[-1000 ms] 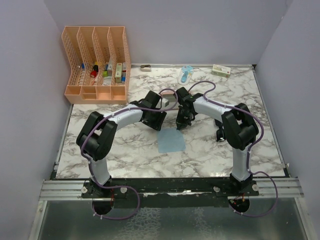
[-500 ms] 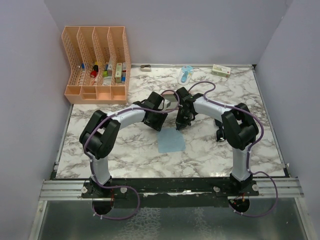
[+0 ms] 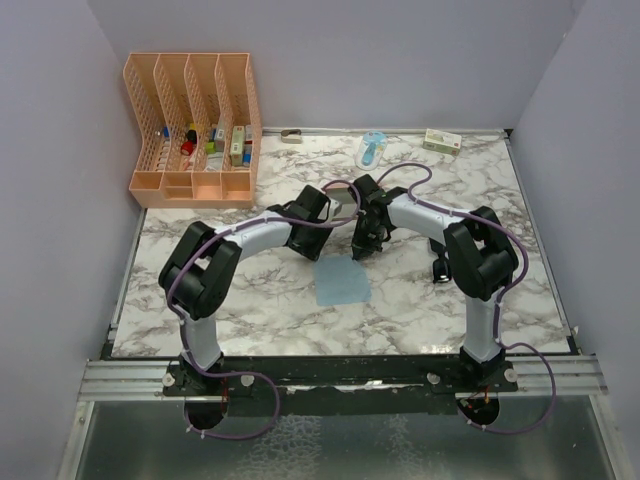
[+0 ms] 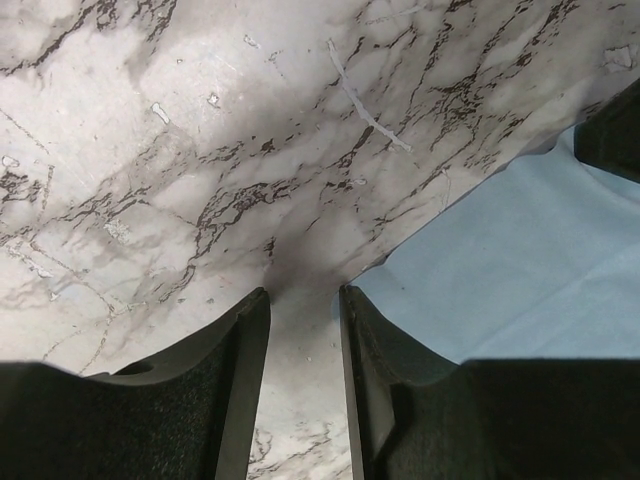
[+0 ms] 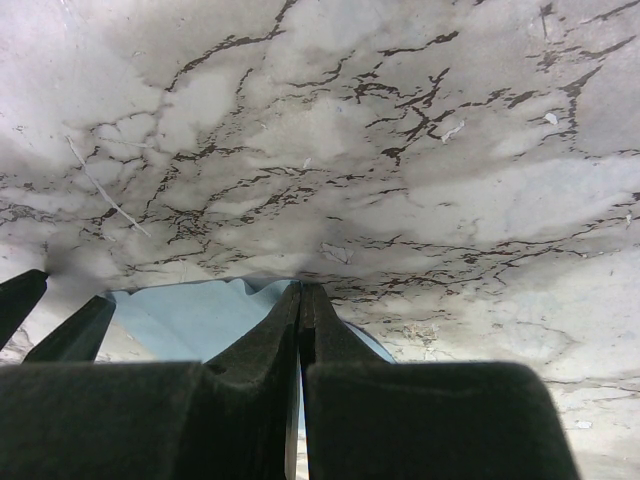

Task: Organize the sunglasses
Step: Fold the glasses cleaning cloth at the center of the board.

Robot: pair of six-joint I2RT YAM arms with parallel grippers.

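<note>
Left jaws part-open, narrow gap with nothing in it; left gripper [image 4: 303,296] sits low over bare table [image 4: 200,150] at a corner of the blue cloth [image 4: 520,270]; right gripper [image 5: 301,290] is closed, tips at the cloth's rumpled edge, looks pinched; task is early by my read: sunglasses [image 3: 440,270], if that's the small dark thing beside the right elbow, lie on the table apart from the cloth, untouched; only the top view shows them; only the wrist views show the jaws up close.
</note>
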